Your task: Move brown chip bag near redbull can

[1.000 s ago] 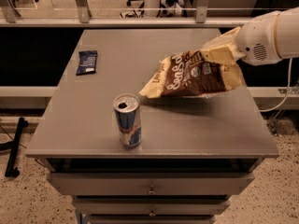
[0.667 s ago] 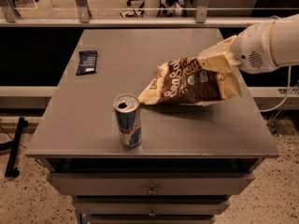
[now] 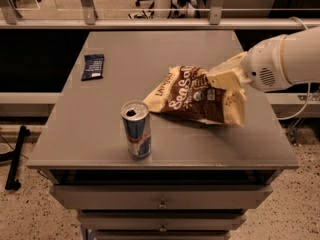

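Counter (image 3: 100, 134) with the bag (image 3: 192, 96) in transfer towards the can (image 3: 136, 130); the tool (image 3: 227, 76), at the end of the white arm (image 3: 295, 56) reaching in from the right, is clamped on the bag's upper right edge, its jaws narrow around the cream border; over the last second the tool has come down and to the left, and the bag has sunk with it, from hanging clear above the counter to lying low and tilted, left corner lowest; whether its underside now touches the counter cannot be told, though the shadow beneath it is thin; the left corner sits just beside the can's top, on its far right side, apart from it; the can stands upright at the near edge, unmoved; a dark packet (image 3: 93, 66) lies at the far left, well apart, also unmoved; judged from this, the approach is nearly complete: what remains is to set the bag down and release it without nudging the can
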### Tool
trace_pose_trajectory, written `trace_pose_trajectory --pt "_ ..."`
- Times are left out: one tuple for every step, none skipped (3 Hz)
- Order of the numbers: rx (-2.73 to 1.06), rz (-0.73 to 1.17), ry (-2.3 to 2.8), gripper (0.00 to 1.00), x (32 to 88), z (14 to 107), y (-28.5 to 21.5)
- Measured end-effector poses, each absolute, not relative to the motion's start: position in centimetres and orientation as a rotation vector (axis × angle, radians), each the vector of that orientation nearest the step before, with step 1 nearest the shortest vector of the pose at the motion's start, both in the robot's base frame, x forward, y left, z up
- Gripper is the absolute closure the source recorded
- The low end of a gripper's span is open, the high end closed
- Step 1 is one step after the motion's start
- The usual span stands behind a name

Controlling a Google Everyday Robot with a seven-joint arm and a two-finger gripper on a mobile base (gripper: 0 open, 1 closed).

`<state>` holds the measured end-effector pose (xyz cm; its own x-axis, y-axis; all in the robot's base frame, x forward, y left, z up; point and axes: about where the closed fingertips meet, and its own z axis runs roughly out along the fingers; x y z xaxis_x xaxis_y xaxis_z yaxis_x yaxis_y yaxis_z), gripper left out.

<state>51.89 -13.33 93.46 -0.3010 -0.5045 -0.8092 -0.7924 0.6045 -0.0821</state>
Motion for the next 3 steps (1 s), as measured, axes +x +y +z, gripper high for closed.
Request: trace_pose_trajectory --pt "-1.027 0.432 1.988 1.00 51.3 93.1 -13.2" --pt "-1.023 0.441 1.997 1.00 50.6 93.1 -13.1" --pt "-1.021 0.486 2.020 1.00 49.3 92.5 -12.2"
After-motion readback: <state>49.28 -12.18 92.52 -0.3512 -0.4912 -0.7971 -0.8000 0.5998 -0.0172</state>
